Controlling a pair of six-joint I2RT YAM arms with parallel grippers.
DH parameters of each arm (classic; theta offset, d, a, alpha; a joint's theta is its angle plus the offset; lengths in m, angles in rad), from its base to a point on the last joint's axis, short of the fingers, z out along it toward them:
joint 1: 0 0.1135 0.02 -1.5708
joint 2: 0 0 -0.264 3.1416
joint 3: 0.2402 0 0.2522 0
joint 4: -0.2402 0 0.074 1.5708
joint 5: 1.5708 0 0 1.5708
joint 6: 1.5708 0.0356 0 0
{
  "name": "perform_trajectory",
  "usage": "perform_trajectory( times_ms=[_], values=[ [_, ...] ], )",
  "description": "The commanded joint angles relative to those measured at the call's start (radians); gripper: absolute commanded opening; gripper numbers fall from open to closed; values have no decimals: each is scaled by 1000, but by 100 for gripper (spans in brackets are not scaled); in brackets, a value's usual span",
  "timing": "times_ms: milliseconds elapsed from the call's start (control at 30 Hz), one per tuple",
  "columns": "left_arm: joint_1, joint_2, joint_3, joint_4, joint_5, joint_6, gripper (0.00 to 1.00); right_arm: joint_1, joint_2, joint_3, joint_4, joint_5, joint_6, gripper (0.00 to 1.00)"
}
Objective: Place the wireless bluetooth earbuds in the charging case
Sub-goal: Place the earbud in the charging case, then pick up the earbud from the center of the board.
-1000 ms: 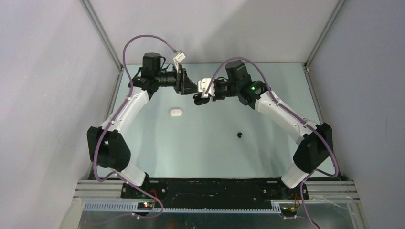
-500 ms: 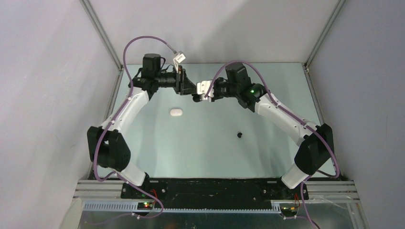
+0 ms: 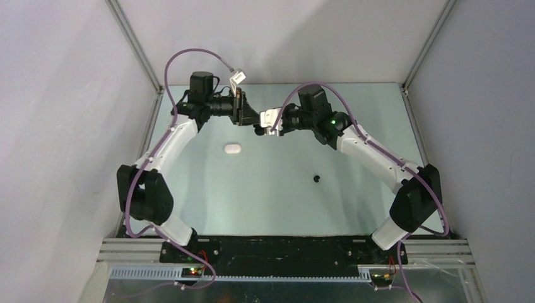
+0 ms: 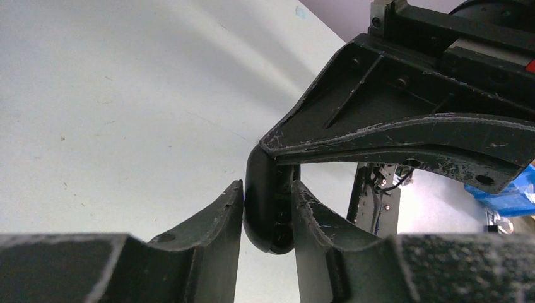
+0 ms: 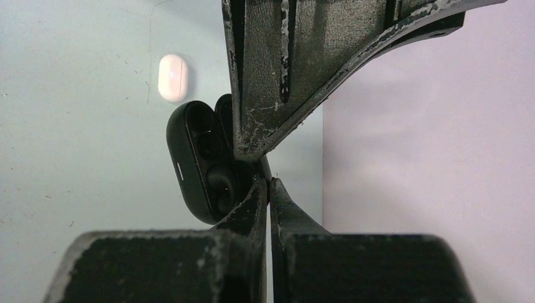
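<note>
Our left gripper (image 4: 266, 189) is clamped on the black charging case (image 5: 186, 158), one finger against each rounded side, and holds it in the air over the far middle of the table (image 3: 284, 208). The white case (image 3: 233, 148) lies on the table nearby, lid down.

Moving right, the black case stands open, lid swung back and wells showing. We cannot tell whether a bud sits in either well. Our right gripper (image 5: 270, 183) meets it there with its fingers pressed together, tips just beside the case's edge. We cannot tell whether they nip anything.

Further right, well apart from both arms, one black earbud (image 3: 316, 178) lies on the table. We see no other buds.

We think the main risk is the smooth, curved shell. If the right fingers push or lever against it, the case could twist or squirt out of the left grip and drop, or the lid could snap shut. The two grippers are also crowded enough to knock each other. The bud is tiny and could roll when pinched.
</note>
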Motion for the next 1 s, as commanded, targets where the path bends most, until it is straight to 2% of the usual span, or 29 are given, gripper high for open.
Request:
perform_trajectory(
  times_ms=[0,100,167,400,633,733,833,967],
  values=[
    [6,3,6,-1,1,5,40,7,-55,2,53,-2,-9,0],
    [6,5,8,-1,-7,6,42,8,-54,1,55,-2,-9,0],
    [6,6,10,0,-4,7,39,9,-54,1,53,-2,-11,0],
    [7,20,25,0,19,6,16,8,-58,-11,49,2,-26,0],
    [7,2,28,-3,28,21,1,14,-59,-34,56,28,-25,0],
    [7,-17,36,-2,5,48,0,15,-60,-34,95,50,33,5],
    [7,-55,39,-3,-43,99,0,4,-64,-33,203,88,119,7],
    [5,-107,33,-3,-105,191,0,-28,-60,14,307,100,300,17]
  ],
)
